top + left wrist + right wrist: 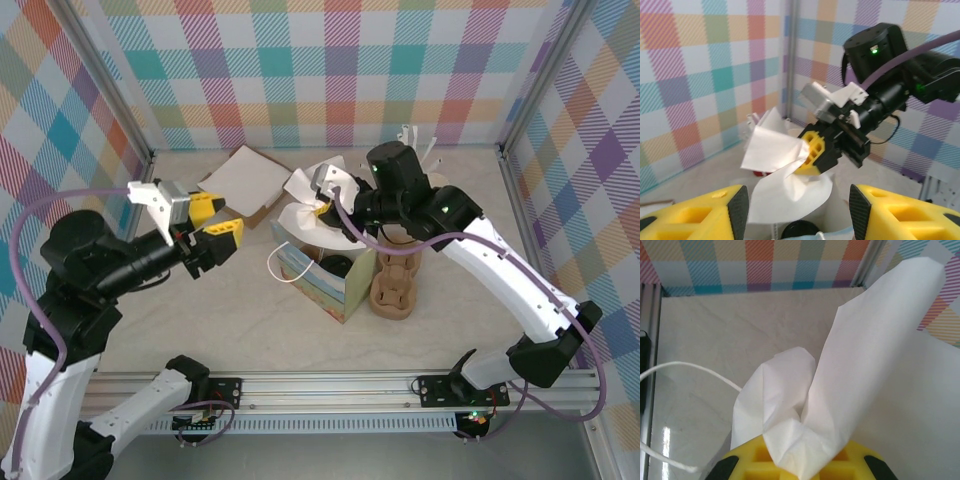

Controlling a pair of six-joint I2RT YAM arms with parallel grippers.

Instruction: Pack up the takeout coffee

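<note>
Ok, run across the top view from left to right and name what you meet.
The left hand → bag → carrier. The right hand, pinching tissue, overlaps the bag, so it is left out.

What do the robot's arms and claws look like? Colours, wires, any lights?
The left arm and right arm are white shells joined by black motor housings. The left gripper and right gripper have chunky yellow fingers on black bodies, with a white-and-silver block at the wrist. A purple cable loops along each arm; a green light glows on the right arm.
</note>
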